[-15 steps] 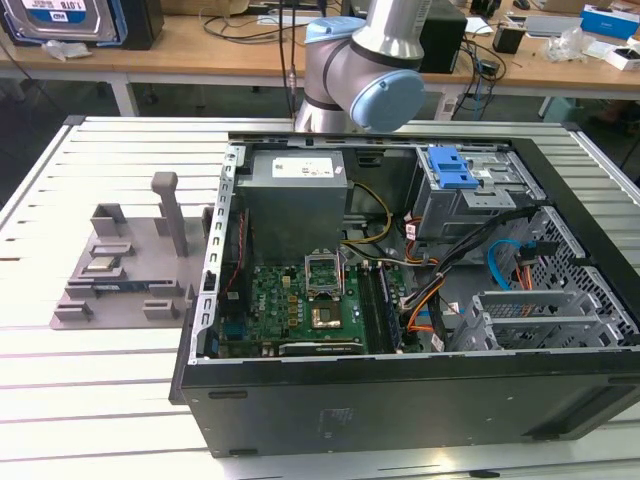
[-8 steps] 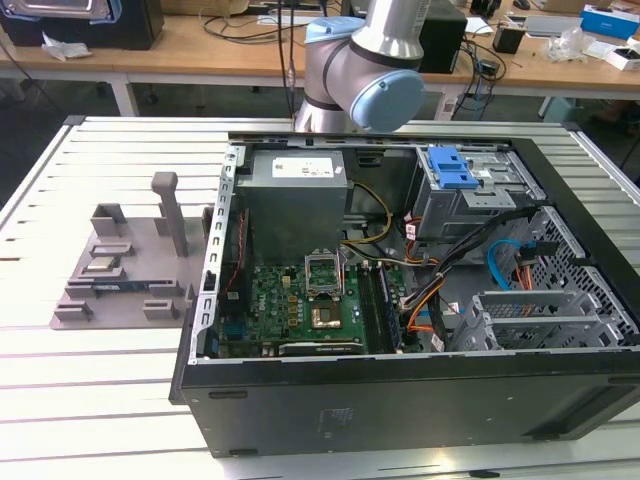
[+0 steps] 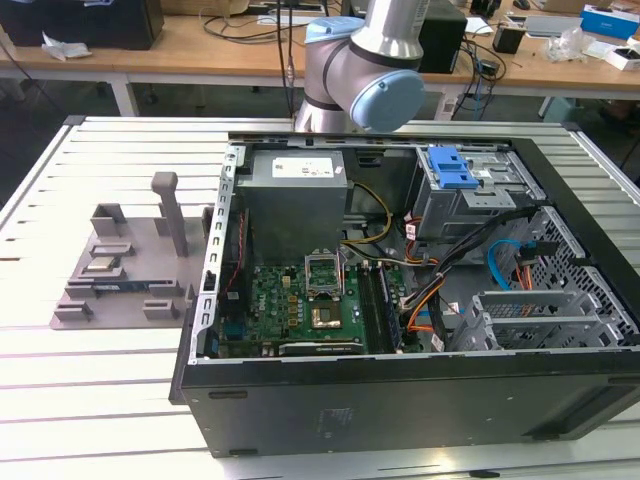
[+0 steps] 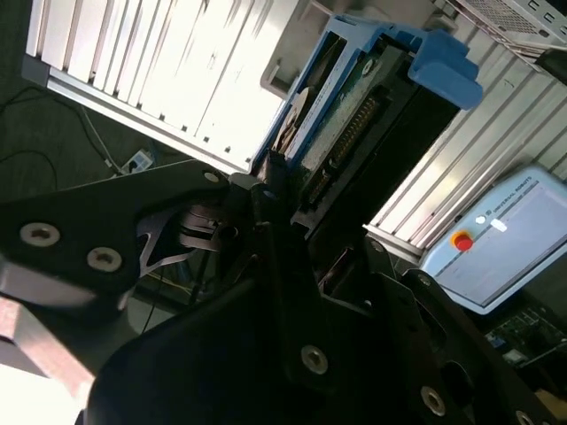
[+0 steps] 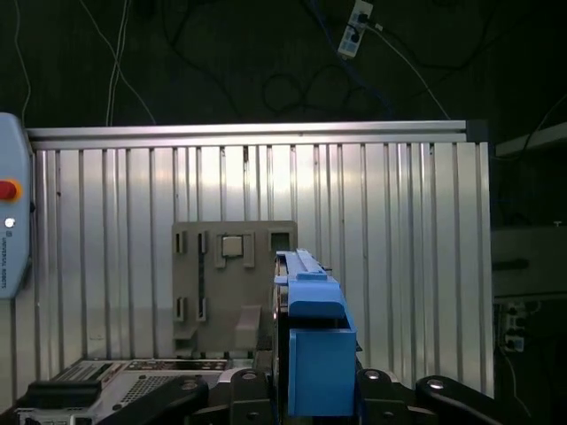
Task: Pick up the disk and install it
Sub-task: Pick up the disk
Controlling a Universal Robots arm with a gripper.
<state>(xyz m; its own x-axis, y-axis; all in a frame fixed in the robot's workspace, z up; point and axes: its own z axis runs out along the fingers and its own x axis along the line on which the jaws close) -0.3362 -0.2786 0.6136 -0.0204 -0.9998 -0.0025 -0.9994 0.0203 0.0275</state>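
Claw [image 4: 310, 211] pinches the disk [image 4: 354, 124] by one end, edge-on over the table [image 5: 399, 221], likely to slide into the case [image 3: 400, 385].

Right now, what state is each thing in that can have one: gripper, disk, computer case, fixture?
gripper: shut on the disk.
disk: held in the gripper, above the table, not yet in the case.
computer case: lying on its side, side panel off, inside exposed.
grey fixture: resting on the table, beside the case on the exterior view's left.
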